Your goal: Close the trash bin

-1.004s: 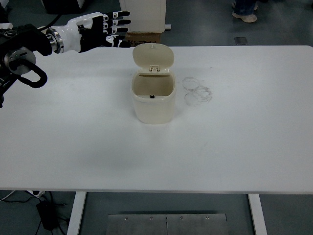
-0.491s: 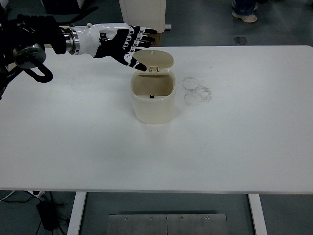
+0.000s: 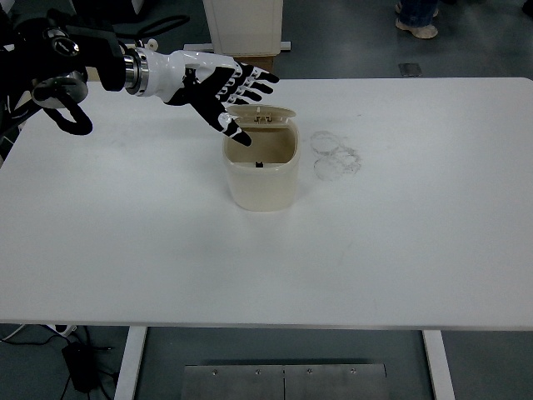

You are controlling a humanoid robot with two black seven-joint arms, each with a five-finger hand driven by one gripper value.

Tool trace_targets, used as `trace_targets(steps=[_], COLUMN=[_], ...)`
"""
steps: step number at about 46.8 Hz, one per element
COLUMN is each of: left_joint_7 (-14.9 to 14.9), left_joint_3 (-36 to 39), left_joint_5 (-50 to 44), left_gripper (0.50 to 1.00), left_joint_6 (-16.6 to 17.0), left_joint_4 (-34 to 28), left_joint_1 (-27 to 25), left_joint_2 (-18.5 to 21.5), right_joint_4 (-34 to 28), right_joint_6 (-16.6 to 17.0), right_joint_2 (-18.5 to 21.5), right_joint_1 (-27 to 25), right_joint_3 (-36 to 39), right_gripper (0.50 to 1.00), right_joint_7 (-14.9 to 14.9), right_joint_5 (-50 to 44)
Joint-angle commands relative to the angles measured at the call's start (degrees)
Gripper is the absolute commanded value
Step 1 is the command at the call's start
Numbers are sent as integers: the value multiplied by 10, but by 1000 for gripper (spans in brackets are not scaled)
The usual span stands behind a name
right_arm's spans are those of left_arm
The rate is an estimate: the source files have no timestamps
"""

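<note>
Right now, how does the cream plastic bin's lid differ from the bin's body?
The thin hinged lid is tilted partway down over the back rim; the cream plastic bin's body is deep, upright and still open. The robot's left hand, fingers spread, is at the lid; nothing touches the body. Both are cream plastic.

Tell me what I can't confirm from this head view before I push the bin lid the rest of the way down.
- Contact between the left hand and the lid: the fingers overlap its left edge, so touch is unclear.
- Trash bin contents: the front rim hides part of the inside.
- Right arm: outside the picture.
- Person at the top edge: only shoes and trouser legs show.
</note>
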Motion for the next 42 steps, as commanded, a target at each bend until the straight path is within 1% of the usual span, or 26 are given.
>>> trace_targets(steps=[1,4,16,27,42], left_joint_7=[0,0,0,0,0], left_joint_3=[13,20,54,75,82], left_joint_5=[2,4,19,37,62], left_gripper=[1000,1000,1000,1000,1000], left_joint_6=[-7,-14,-12,-12,-9], left_joint_4=[-9,-14,-51,-62,-72], left_joint_1=[-12,-18,-30,-31,-28], left_joint_2=[0,-1,2,3,1], right_joint_4=[0,0,0,0,0], right_joint_6=[0,0,0,0,0], right_joint_2=[0,0,0,0,0], right_joint_1=[0,0,0,0,0], right_joint_3=[0,0,0,0,0], right_gripper=[993,993,993,993,993], right_joint_7=[0,0,0,0,0], right_joint_5=[0,0,0,0,0])
